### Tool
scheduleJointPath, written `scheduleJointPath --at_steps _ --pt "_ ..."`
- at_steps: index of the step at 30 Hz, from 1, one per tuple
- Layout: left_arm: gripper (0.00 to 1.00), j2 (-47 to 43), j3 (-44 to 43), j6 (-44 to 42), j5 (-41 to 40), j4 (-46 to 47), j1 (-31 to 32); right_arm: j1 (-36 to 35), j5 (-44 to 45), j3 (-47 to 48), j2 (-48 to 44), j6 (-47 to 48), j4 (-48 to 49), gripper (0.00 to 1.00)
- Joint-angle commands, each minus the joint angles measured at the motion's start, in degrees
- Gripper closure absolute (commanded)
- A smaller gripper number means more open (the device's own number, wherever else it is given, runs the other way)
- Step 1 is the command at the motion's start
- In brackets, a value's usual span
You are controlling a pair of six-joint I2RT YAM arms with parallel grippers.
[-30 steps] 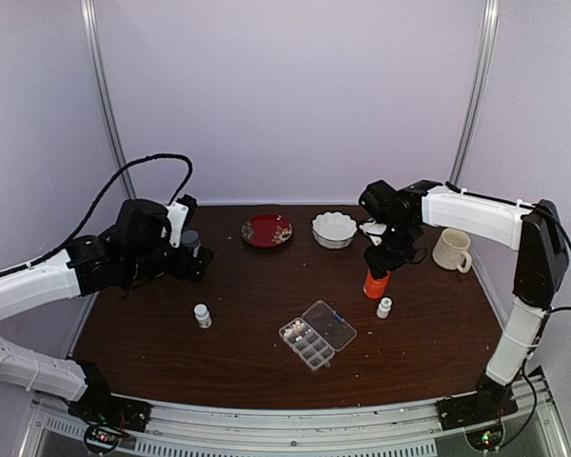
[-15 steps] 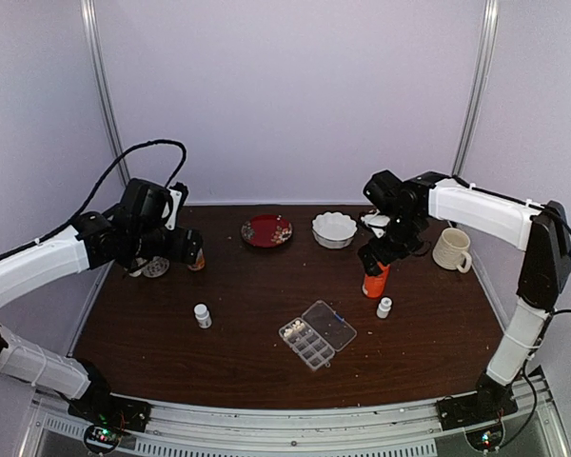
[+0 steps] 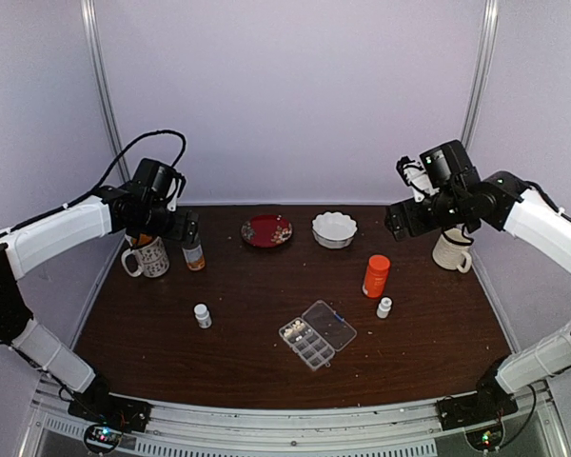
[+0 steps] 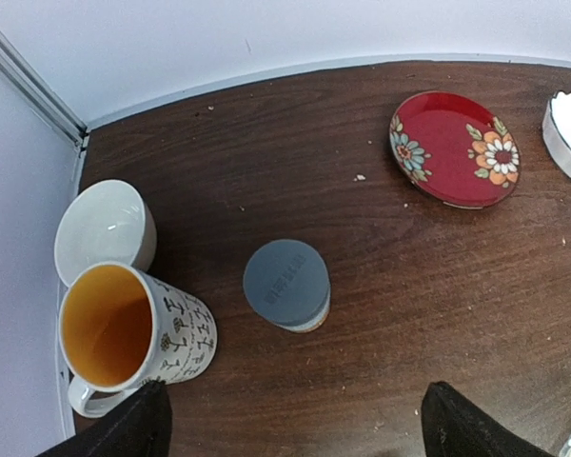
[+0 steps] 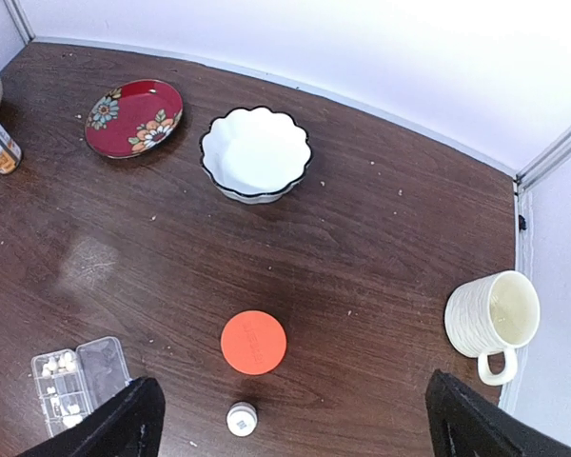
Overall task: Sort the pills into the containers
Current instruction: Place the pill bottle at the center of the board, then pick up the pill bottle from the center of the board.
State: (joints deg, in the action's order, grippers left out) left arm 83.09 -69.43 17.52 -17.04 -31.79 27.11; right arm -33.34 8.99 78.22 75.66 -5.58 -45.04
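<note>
1. Right gripper [image 5: 293,381], jaws spread and empty, has let go of the orange bottle [image 5: 253,342] and risen clear.
2. Left gripper [image 4: 297,390], likewise spread and empty, hangs over the grey-capped bottle [image 4: 286,284].
3. Both bottles stand capped; sorting looks paused.
4. Pill box [image 3: 317,336] lies open, front centre; whitish pills [image 3: 293,331] in a few cells.

Plate [image 4: 454,149] was red with orange and white flowers, mug [image 4: 133,333] had black doodles, orange inside; pills [image 5: 55,364] were whitish.
</note>
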Motion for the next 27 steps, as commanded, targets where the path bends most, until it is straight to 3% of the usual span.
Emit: scheduleJointPath --at_steps 1,5,14,27 --pt "0.08 5.74 -5.11 -0.69 4.11 -1.5 -2.53 0.98 5.19 -2.3 0.32 -4.93 2.59 0.0" --pt "0.08 10.38 -8.64 -0.99 5.96 -2.56 -3.48 1.09 7.28 0.35 2.39 -6.48 -2.16 0.0" --pt "0.03 19.88 -17.48 -0.05 7.47 -6.28 -4.35 1.07 4.23 -3.59 -1.5 -8.63 5.67 0.0" --pt "0.03 25.77 -18.2 2.91 6.45 -6.91 -6.14 1.0 0.34 -2.78 -0.68 -6.37 7.03 0.0"
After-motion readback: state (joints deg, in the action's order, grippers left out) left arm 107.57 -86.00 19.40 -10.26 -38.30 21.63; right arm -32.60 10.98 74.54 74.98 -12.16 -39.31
